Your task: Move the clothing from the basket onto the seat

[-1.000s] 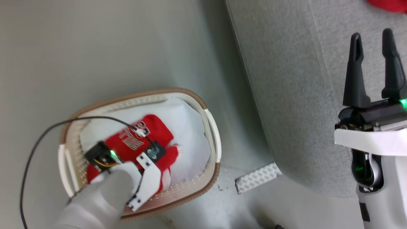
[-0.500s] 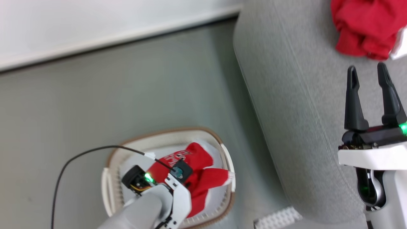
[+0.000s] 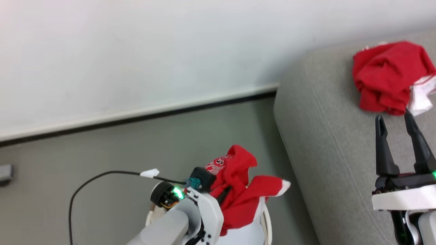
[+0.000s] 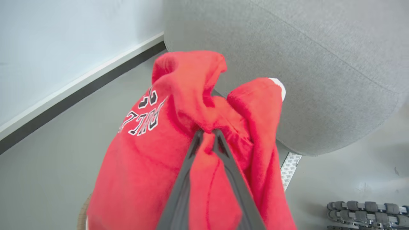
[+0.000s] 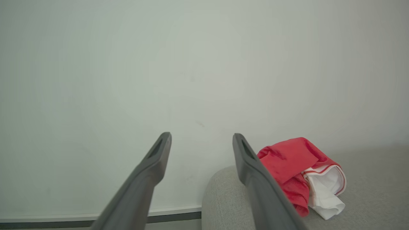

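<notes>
A red garment (image 4: 150, 153) with white lettering hangs bunched from my left gripper (image 4: 206, 133), which is shut on a fold of it. In the head view this garment (image 3: 238, 197) is lifted above the basket (image 3: 265, 221), whose white wall shows at the bottom edge. The grey seat (image 3: 327, 143) stands just to its right. A second piece of red clothing (image 3: 385, 78) with white trim lies crumpled on the seat. My right gripper (image 3: 396, 124) hovers open over the seat just in front of that piece, holding nothing. The right wrist view shows the same piece (image 5: 287, 159) beside my open right gripper (image 5: 201, 140).
A white wall with a dark baseboard (image 3: 136, 117) runs behind the grey floor. A black cable (image 3: 95, 178) loops from the left wrist. A patterned white strip (image 4: 289, 166) lies on the floor by the seat's base, and a black tracked part (image 4: 364, 209) lies beyond it.
The head camera has tilted up, bringing the wall and more of the seat into view. My left gripper has lifted the red garment up out of the basket. The right gripper stays open.
</notes>
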